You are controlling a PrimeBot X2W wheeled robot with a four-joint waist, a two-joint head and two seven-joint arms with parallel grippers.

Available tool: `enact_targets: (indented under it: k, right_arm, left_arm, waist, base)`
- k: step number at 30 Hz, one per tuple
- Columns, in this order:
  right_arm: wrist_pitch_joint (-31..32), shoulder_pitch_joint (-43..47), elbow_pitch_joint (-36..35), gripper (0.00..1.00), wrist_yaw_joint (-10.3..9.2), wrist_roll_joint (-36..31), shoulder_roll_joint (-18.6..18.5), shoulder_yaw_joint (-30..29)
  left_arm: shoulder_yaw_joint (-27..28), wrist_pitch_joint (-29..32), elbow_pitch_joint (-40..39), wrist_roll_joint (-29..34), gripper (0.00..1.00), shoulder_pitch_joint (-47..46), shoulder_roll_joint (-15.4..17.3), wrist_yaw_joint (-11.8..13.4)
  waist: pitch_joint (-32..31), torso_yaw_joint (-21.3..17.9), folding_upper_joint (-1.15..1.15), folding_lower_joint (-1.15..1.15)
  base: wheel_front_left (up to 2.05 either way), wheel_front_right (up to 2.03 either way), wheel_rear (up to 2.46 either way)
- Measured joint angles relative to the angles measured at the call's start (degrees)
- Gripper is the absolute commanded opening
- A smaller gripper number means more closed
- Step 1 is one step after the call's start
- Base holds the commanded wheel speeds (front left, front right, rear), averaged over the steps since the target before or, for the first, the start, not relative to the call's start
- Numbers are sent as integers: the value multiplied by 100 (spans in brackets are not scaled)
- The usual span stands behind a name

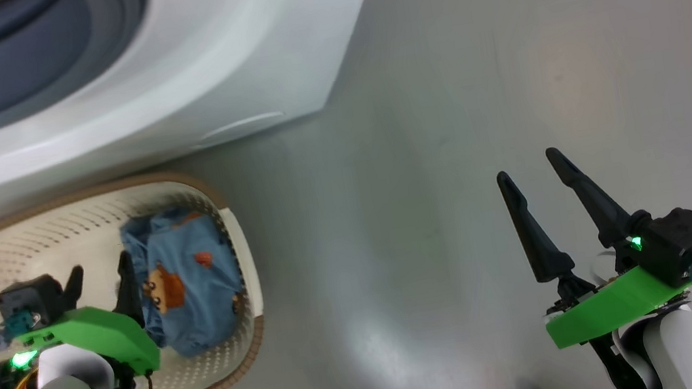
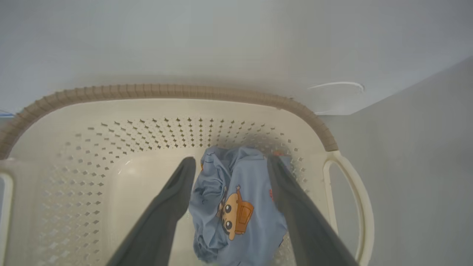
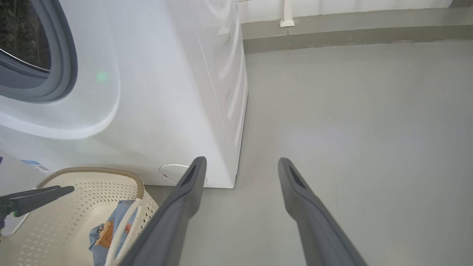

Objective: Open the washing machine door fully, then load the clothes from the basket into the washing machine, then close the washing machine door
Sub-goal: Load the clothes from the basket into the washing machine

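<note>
The cream basket (image 1: 220,203) stands on the floor against the washing machine (image 1: 242,52). Inside it lies a crumpled blue garment (image 1: 185,287) printed with orange-brown bears. My left gripper (image 1: 99,281) reaches down into the basket, open. In the left wrist view its fingers (image 2: 173,195) stand on either side of the blue garment (image 2: 236,207), not closed on it. Over bare floor to the right, my right gripper (image 1: 527,167) hangs open and holds nothing. The machine's grey seal (image 3: 59,66) and dark drum mouth show; the door is out of view.
A wide stretch of grey floor (image 1: 504,61) lies right of the machine and basket. The basket's white side handle (image 2: 356,199) faces that floor. A round white flap (image 3: 170,172) sits low on the machine's front. A wall base (image 3: 351,22) runs along the back.
</note>
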Motion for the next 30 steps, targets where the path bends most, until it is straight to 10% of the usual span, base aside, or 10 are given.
enact_targets:
  k: [30]
  right_arm:
    - [0, -320, -123, 100, 0, 32, 55, 114]
  left_arm:
    - [-1300, 547, 1411, -775, 100, -1052, 476, -59]
  waist:
    - [1258, -385, 0, 0]
  base:
    - [0, 0, 0]
